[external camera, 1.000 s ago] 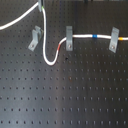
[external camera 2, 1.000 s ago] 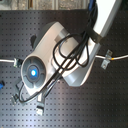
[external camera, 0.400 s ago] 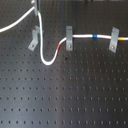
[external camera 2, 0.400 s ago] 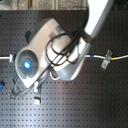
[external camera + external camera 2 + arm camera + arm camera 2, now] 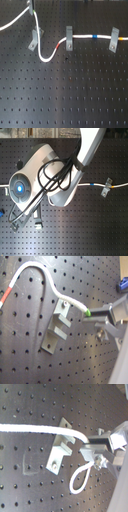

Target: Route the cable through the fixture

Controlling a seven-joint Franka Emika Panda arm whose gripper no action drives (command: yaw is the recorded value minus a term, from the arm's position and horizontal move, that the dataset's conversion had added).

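Up close in the first wrist view, the gripper [image 5: 95,315] is nearly shut, its fingers [image 5: 107,311] pinching the white cable [image 5: 50,280] at a green-marked spot. Just beside the fingertips, the slanted grey fixture [image 5: 59,326] sits on the black perforated board [image 5: 25,336]; cable passes over the fixture's top, w/ a red mark farther along, away from the grip.

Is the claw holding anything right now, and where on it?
Yes: the claw pinches the cable on its white run just beside the slanted fixture, away from the red mark.
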